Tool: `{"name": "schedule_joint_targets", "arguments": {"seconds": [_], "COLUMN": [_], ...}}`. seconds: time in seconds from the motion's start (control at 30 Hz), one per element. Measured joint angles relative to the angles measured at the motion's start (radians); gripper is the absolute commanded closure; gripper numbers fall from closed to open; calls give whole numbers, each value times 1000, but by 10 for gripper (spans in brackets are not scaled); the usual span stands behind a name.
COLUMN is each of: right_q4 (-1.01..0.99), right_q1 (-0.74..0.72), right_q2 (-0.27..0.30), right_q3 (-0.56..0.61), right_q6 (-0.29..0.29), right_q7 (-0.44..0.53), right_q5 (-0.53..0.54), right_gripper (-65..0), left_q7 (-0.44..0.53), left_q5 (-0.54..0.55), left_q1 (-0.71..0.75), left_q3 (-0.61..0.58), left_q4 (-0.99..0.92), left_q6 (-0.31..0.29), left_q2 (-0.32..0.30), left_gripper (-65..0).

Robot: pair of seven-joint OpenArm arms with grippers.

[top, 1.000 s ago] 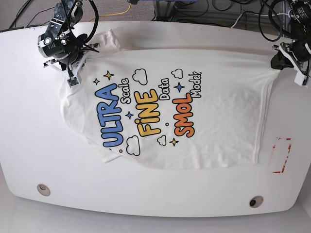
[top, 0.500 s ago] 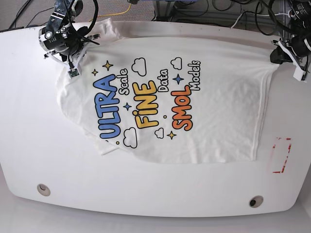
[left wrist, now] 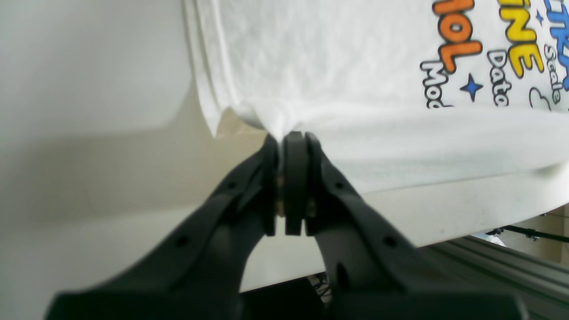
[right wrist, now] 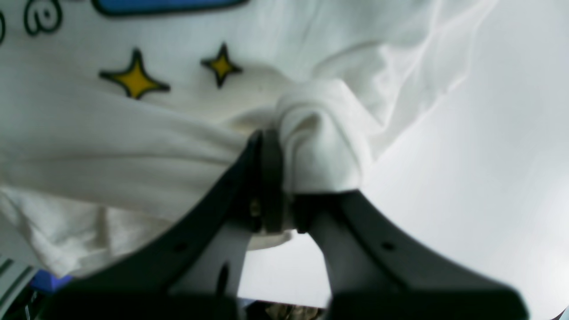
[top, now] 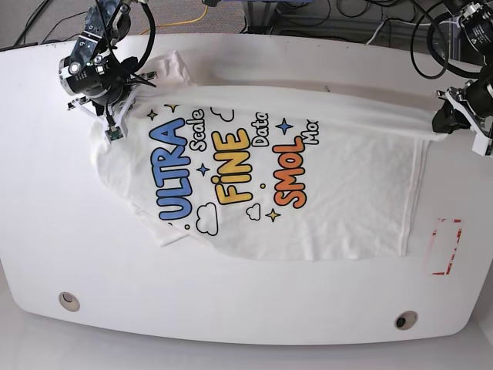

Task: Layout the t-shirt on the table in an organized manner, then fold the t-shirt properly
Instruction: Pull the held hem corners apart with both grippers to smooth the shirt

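My left gripper [left wrist: 284,138] is clamped tight, a thin pinch of the t-shirt [left wrist: 355,66] caught between its black pads at the hem corner. My right gripper [right wrist: 284,178] is likewise closed, a thick rolled wad of cloth bulging out just above its fingertips, near the shoulder.

Beyond the fingers, the t-shirt lies print-up on the table [top: 231,308], strung between both grips, its far edge raised in a taut ridge that hides the tops of the letters.

Judgement on progress: layout is partly done. The body is broadly spread, but the edge nearest the camera is uneven, with a flap tucked under below the blue word. No fold is made.

Material: soft, finely wrinkled white knit, glossy blue, yellow and orange lettering; the tabletop is smooth, hard, rounded at its corners.
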State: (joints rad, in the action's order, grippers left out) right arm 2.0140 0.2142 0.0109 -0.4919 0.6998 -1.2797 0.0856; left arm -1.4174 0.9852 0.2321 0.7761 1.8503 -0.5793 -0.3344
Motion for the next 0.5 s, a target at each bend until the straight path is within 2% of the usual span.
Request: {"name": "schedule_joint_targets", "arguments": {"seconds": [0.2, 0.37, 0.5], "right_q4": [-31, -49, -54], "right_q1": [-54, -92, -122], "right_q2": [0, 0, -3], "right_q3": [-2, -5, -4], "right_q6": [0, 0, 0], "right_q7": [0, 0, 0], "right_q5": [-3, -2, -2], "right_gripper": [-3, -3, -3], "left_q7": [11, 5, -3], "left_q5": [-18, -102, -129], "left_q1": [-62, -84, -105], "left_q3": [-46, -48, -48], "left_q4": [-37, -124, -186], "left_q6": [2, 2, 2], "left_q2": [-3, -2, -1], "left_gripper": [-3, -3, -3]}}
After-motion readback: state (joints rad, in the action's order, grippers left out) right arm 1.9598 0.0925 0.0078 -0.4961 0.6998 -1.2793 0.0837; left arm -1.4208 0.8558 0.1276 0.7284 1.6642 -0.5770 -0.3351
